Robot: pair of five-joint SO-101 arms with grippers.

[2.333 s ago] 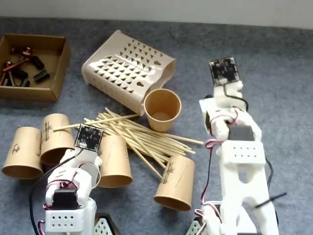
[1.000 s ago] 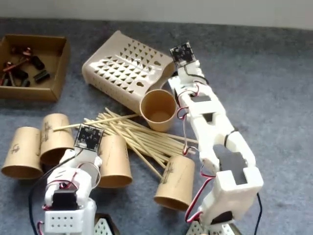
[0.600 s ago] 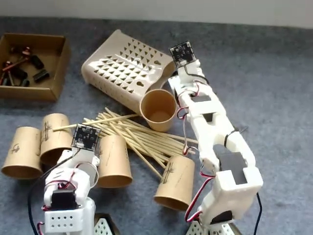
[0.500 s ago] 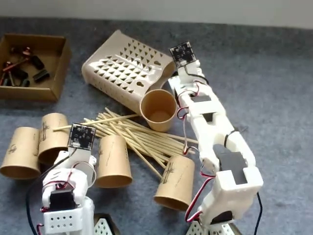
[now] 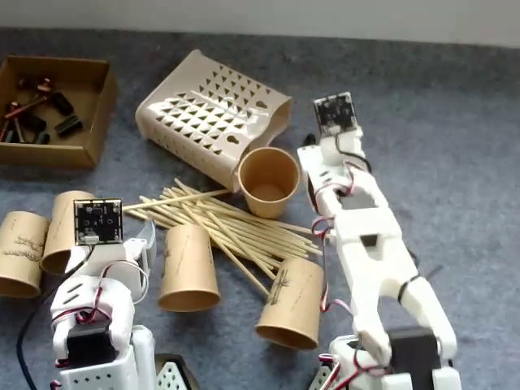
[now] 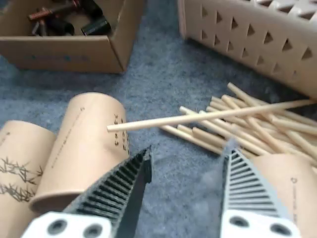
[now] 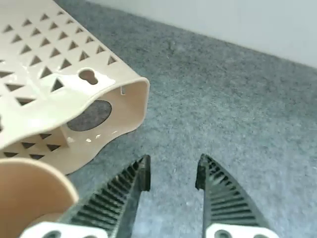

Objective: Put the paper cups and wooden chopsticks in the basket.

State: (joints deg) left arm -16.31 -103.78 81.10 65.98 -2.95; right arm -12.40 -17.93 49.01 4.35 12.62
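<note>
Robotics lab: grey mat [image 5: 455,122], spare-parts box [image 5: 101,122].

Five paper cups [image 5: 269,180], one basket [image 5: 203,114], one cardboard box [image 5: 101,114], two robot arms [image 5: 366,244], wooden chopsticks [image 5: 244,231] too heaped to count.

Two arms of white moulded plastic segments, the left arm [image 5: 93,313] and the right arm [image 5: 370,244], with black servo blocks [image 5: 410,349] set into the joints. Thin red, black and white cables [image 5: 321,231] loop along them. Each carries a small black square circuit board [image 5: 334,114] at the end nearest the basket [image 5: 203,114]. The left gripper [image 6: 188,151] and right gripper [image 7: 173,161] look alike: grey-black ribbed fingers [image 6: 124,183] on white bases with dark screw holes [image 6: 57,226].
</note>
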